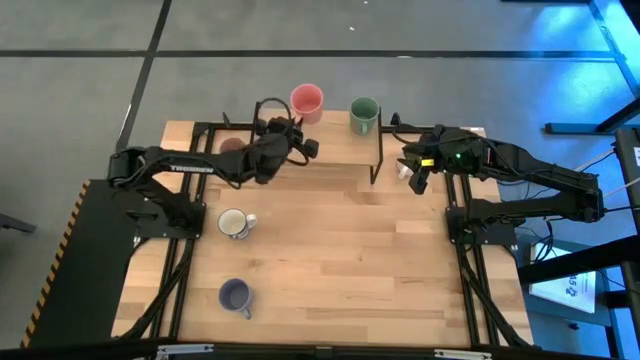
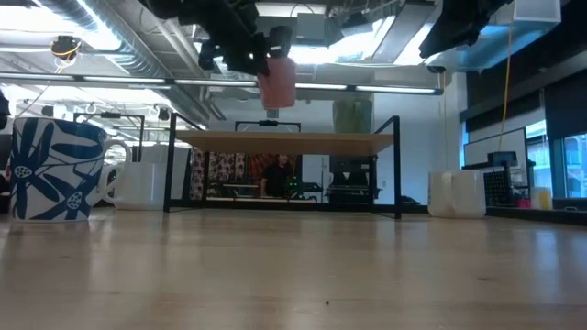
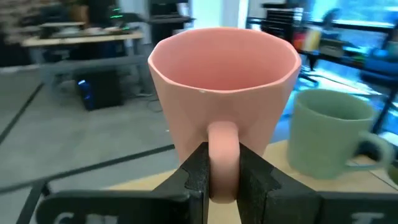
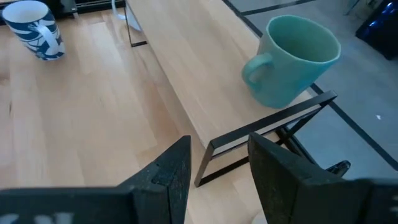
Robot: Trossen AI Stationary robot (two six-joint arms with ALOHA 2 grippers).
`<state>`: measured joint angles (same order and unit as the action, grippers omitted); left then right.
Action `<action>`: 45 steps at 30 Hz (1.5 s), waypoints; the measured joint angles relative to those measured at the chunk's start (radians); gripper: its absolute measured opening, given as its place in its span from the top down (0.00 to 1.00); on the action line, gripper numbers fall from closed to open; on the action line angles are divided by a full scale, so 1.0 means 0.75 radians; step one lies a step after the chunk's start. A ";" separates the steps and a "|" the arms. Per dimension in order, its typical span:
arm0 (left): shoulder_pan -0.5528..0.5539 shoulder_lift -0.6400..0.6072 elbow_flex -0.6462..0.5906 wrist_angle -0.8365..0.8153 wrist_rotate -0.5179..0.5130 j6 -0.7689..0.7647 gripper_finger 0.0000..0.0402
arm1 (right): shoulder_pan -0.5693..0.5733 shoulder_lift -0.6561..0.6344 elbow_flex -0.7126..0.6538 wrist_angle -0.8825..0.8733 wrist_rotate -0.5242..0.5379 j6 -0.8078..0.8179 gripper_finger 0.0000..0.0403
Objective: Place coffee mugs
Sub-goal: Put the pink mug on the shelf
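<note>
My left gripper (image 1: 296,127) is shut on the coral pink mug (image 1: 306,100) and holds it above the raised wooden shelf (image 1: 330,150) at the table's far side. The low view shows this mug (image 2: 277,81) clear of the shelf top (image 2: 284,137). The green mug (image 1: 363,115) stands upright on the shelf's right end, and the left wrist view shows it (image 3: 329,137) beside the pink one. A white mug with blue pattern (image 1: 235,223) and a purple-blue mug (image 1: 236,296) stand on the table. My right gripper (image 4: 217,155) is open, hovering right of the shelf (image 1: 415,178). My left gripper pinches the coral pink mug's handle (image 3: 222,158) between its two fingers (image 3: 196,171), coming level from the table's left side. The mug is upright with its mouth up and lifted clear, its base above the shelf top.
The shelf stands on a black metal frame (image 1: 378,165) with open room under it. A dark reddish round thing (image 1: 232,145) shows at the shelf's left end. White things sit low on the table in the low view (image 2: 456,194) (image 2: 138,183). Bare wood lies at the table's middle and right (image 1: 350,260).
</note>
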<state>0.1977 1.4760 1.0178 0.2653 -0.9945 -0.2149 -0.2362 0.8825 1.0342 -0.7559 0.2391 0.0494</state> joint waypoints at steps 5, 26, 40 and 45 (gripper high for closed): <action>-0.027 0.094 0.086 0.001 -0.012 -0.091 0.89 | 0.000 0.000 0.000 -0.001 0.008 0.001 0.64; 0.007 0.479 0.374 -0.102 0.018 -0.193 0.89 | 0.000 0.000 0.000 -0.003 0.028 0.069 0.64; 0.019 0.512 0.373 -0.098 0.049 -0.201 0.89 | 0.000 0.000 0.000 -0.003 0.030 0.106 0.64; 0.031 0.512 0.373 -0.099 0.067 -0.201 0.89 | 0.000 0.000 0.000 -0.003 0.030 0.106 0.64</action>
<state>0.2211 1.8603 1.2976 0.1913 -0.9440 -0.3653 -0.2359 0.8825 1.0344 -0.7582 0.2615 0.1289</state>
